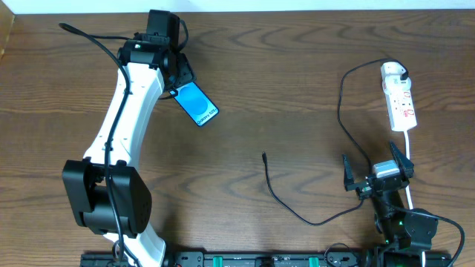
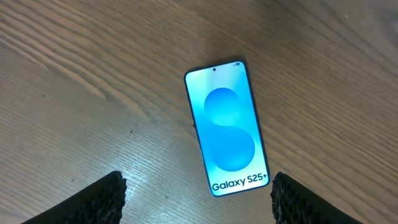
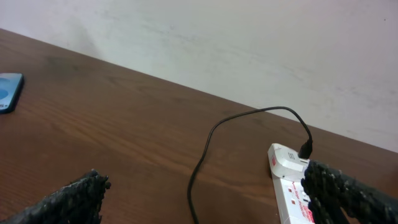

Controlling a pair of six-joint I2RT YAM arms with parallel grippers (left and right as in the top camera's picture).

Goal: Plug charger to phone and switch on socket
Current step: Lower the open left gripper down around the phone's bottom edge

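Fingers of the left gripper stand wide apart and hold nothing. The phone lies flat on the table just ahead, between them, screen up. Its long axis runs away from the gripper with a slight tilt, so its long edges face the fingers. The right gripper, also wide and empty, sits near the socket. The charger has its tip mid-table, well apart from the phone.

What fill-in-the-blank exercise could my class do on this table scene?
The phone lies with its screen facing ____.
The black cable is ____ plugged into the phone.
The left gripper and right gripper are both ____.
The power strip is coloured ____.
Missing words: up, not, open, white.
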